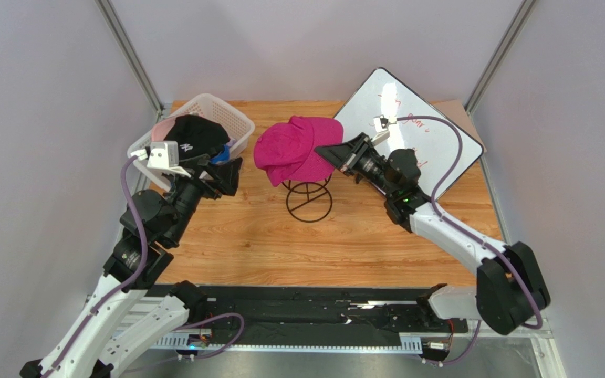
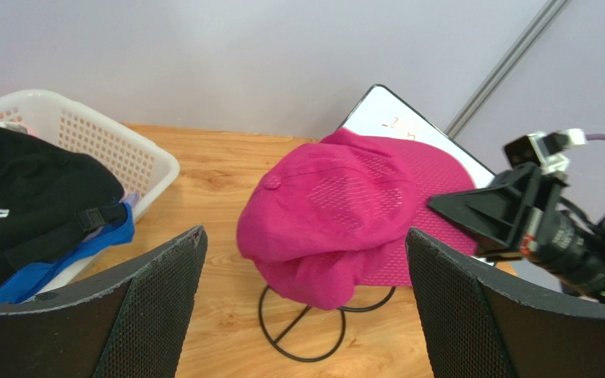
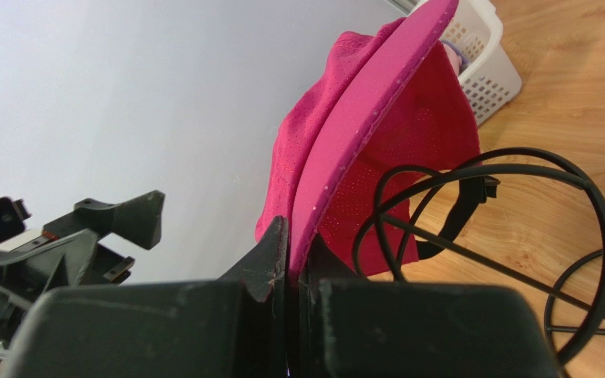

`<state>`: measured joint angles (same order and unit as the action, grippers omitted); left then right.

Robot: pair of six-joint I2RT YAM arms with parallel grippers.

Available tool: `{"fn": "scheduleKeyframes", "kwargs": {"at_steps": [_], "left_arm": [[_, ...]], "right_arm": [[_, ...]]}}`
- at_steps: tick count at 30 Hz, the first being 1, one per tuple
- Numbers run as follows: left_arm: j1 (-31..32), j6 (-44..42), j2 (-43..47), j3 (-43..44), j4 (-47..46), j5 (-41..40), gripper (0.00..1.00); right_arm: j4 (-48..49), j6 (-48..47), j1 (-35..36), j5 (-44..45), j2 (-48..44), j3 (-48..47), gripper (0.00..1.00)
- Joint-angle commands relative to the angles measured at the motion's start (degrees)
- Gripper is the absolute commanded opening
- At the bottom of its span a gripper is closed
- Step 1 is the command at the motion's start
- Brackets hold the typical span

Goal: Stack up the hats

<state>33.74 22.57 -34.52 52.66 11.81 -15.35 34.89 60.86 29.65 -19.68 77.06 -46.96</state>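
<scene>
At the far left corner of the wooden table (image 1: 227, 244), a white mesh basket (image 1: 231, 114) holds a black cap (image 1: 195, 135) with a white logo lying on top. A blue cap (image 2: 116, 234) hangs over the basket's near rim beneath it. A sliver of pale pink fabric (image 1: 164, 126) shows at the basket's left edge. It is possibly another cap, though too little of it is visible to be sure.

Just in front of the basket, the left gripper (image 1: 223, 176) hovers with its jaws spread wide and nothing between them. From the left wrist camera its two fingers (image 2: 164, 268) stand far apart, touching no cap, and frame the middle of the table.

At the middle, the magenta cap (image 1: 290, 150) is held in the air above a black wire stand (image 1: 309, 203), its crown toward the basket and its brim reaching right. The cap hangs tilted from the right gripper, with wire loops showing under it.

At the brim's right edge the right gripper (image 1: 331, 152) is closed tight on the brim. The right wrist camera shows the flat magenta brim pinched between both fingers (image 3: 262, 264), with no gap left beside it.

Behind the right arm, a whiteboard (image 1: 432, 138) sits at the table's far right corner, with faint red marks on it.
</scene>
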Motion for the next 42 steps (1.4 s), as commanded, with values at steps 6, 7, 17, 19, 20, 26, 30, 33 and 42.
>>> {"fn": "scheduleKeyframes", "kwargs": {"at_steps": [6,7,17,19,20,26,30,33,42], "left_arm": [[0.19,-1.74,-1.07,0.42,-0.65,-0.29,1.0],[0.19,-1.91,-1.51,0.42,-0.65,-0.2,1.0],[0.19,-0.86,-9.94,0.16,-5.92,4.71,1.0],[0.19,-0.6,-11.87,0.42,-6.8,6.3,0.99],[0.19,-0.33,-12.49,0.51,-7.06,6.82,1.0],[0.19,0.2,-17.5,0.07,-11.02,9.2,0.99],[0.19,1.42,-20.67,-0.54,-14.18,10.42,0.99],[0.19,2.57,-22.78,-0.9,-16.99,12.97,1.0],[0.19,4.06,-29.99,-0.37,-20.51,17.02,0.99]], "right_arm": [[-8.97,-6.02,-3.45,5.18,-12.1,7.22,0.0],[-8.97,-5.67,-4.15,4.83,-12.11,7.93,0.0],[-8.0,-4.79,-8.03,1.4,-11.75,14.25,0.0],[-7.82,-4.61,-8.47,1.4,-12.89,15.22,0.0],[-8.09,-4.61,-8.55,1.66,-13.42,16.19,0.0],[-10.55,-5.84,-8.47,1.58,-15.44,18.74,0.0],[-11.08,-6.54,-8.47,1.66,-15.62,20.24,0.0],[-11.16,-6.72,-8.47,1.14,-15.01,20.68,0.0],[-10.02,-7.25,-8.47,-1.67,-16.93,23.32,0.04]]}}
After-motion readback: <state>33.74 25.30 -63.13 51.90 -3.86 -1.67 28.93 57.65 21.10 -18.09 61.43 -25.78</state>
